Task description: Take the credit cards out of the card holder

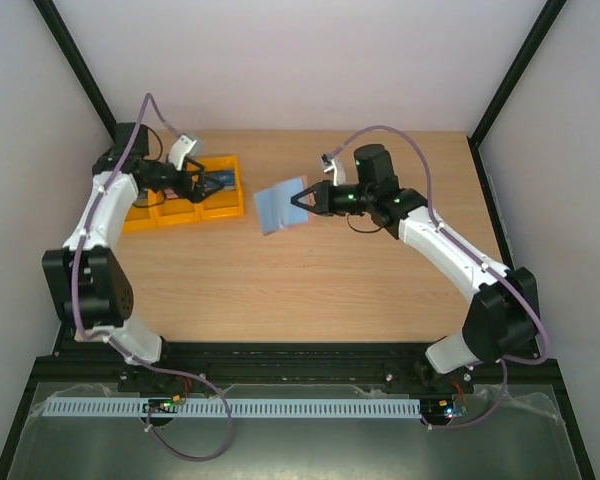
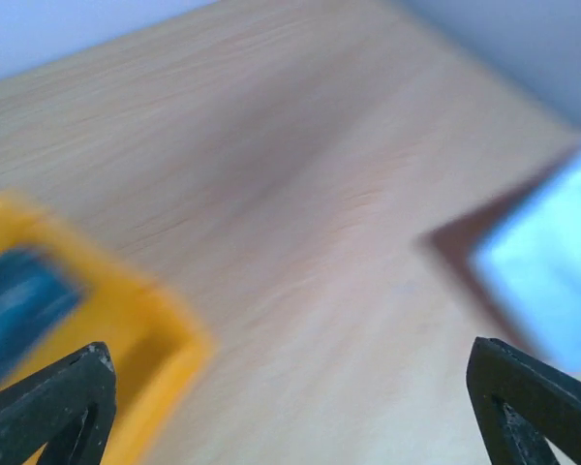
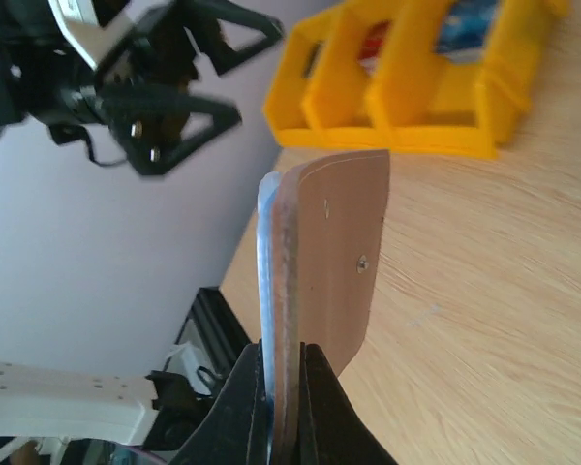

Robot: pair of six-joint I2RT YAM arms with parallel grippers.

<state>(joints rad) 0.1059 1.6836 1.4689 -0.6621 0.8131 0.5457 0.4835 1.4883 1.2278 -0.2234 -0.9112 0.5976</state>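
My right gripper (image 1: pixel 300 199) (image 3: pixel 286 383) is shut on the card holder (image 1: pixel 278 209) (image 3: pixel 331 247) and holds it above the table. The holder stands edge-on in the right wrist view, tan-brown outside, pale blue face. My left gripper (image 1: pixel 200 186) (image 2: pixel 290 407) is open and empty over the right end of the yellow tray (image 1: pixel 230 208). A blue credit card (image 1: pixel 217 183) (image 2: pixel 15 302) lies in the tray's right compartment. A red credit card (image 3: pixel 373 44) shows in the middle one. The left wrist view is blurred; the holder (image 2: pixel 552 262) appears at its right edge.
The yellow three-compartment tray (image 3: pixel 416 92) (image 2: pixel 150 334) sits at the back left of the wooden table (image 1: pixel 360 270). Black frame posts and pale walls close the table at the back and sides.
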